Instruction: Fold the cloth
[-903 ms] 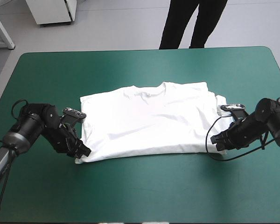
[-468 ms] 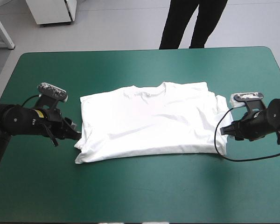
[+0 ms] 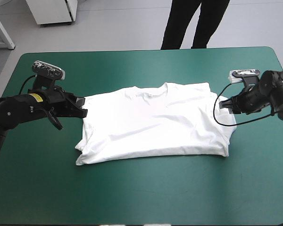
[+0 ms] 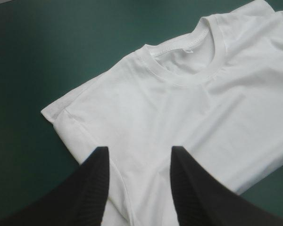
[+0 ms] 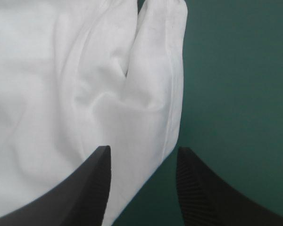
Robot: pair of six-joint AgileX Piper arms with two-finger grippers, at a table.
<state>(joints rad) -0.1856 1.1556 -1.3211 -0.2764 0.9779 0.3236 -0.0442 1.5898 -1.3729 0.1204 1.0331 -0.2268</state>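
At the middle of the worktop [image 3: 146, 197], in the high view, we find the T-shirt [image 3: 153, 122] lying flat as a wide rectangle, collar toward 12 o'clock, with doubled layers showing at its 7 o'clock corner. We judge a first fold done; the folds that would bring it to a compact bundle are left. The left end effector [image 3: 81, 107] sits at the shirt's 10 o'clock corner, the right end effector [image 3: 225, 106] at its 3 o'clock edge.

From the left wrist view, we see the fingers [image 4: 92, 188] apart and holding nothing, over the shoulder cloth, the collar [image 4: 165, 70] ahead.

From the right wrist view, the fingers likewise stand apart and empty over the shirt's folded side edge, with the teal-green cover [image 5: 236, 94] beside it.
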